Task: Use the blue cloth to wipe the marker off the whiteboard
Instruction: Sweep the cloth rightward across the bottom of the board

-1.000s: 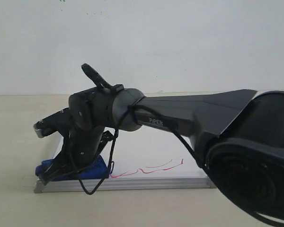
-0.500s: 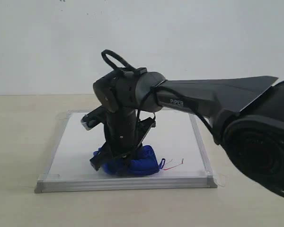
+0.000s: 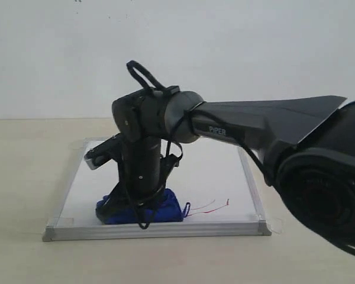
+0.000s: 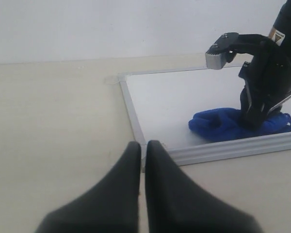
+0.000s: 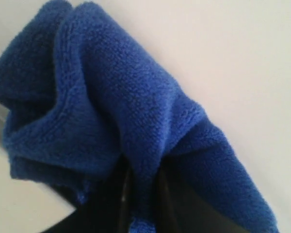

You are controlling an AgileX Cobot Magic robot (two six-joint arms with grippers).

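The whiteboard point(image 3: 216, 168) lies flat on the table, silver-framed. My right gripper point(image 3: 130, 208) reaches across to its front left part and is shut on the blue cloth point(image 3: 165, 211), pressing it onto the board. Up close, the right gripper point(image 5: 140, 172) pinches a fold of the blue cloth point(image 5: 102, 97) between its dark fingers over the whiteboard point(image 5: 233, 58). A short thin red marker point(image 3: 210, 206) line lies just right of the cloth. My left gripper point(image 4: 141, 145) is shut and empty, over the table off the whiteboard point(image 4: 169, 97) corner, facing the blue cloth point(image 4: 218, 125).
The beige table point(image 3: 23, 177) surrounds the board, with a plain white wall point(image 3: 225, 53) behind. The right arm's bulky black link point(image 3: 319, 195) fills the right foreground. The right arm's wrist camera point(image 4: 220, 51) juts out above the board.
The right gripper swept the cloth from the board's left corner to the right, then back to the left. The red line is shorter than one second ago. The left gripper shows no motion.
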